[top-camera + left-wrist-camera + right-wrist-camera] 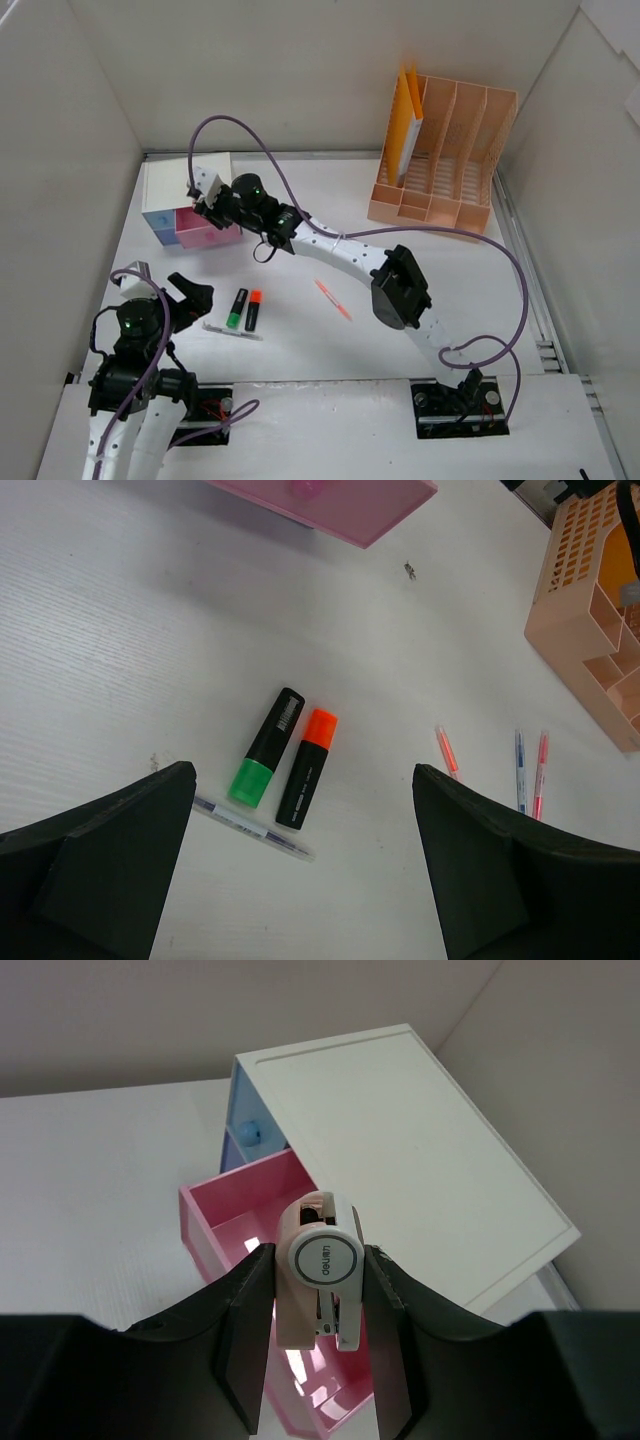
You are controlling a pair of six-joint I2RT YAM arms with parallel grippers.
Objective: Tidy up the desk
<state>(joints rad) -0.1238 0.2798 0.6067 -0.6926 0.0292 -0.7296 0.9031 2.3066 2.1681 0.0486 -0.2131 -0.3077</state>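
Note:
The desk is a white tabletop walled by white panels. My right gripper is shut on a white-and-peach stapler, held over the pulled-out pink drawer of a small white drawer box at the back left. My left gripper hangs open and empty at the front left. Just right of it lie a green highlighter and an orange highlighter side by side, with a clear pen across their near ends.
A peach slotted file rack with an orange folder stands at the back right. An orange pen lies mid-desk. In the left wrist view a blue pen and a pink pen lie near the rack.

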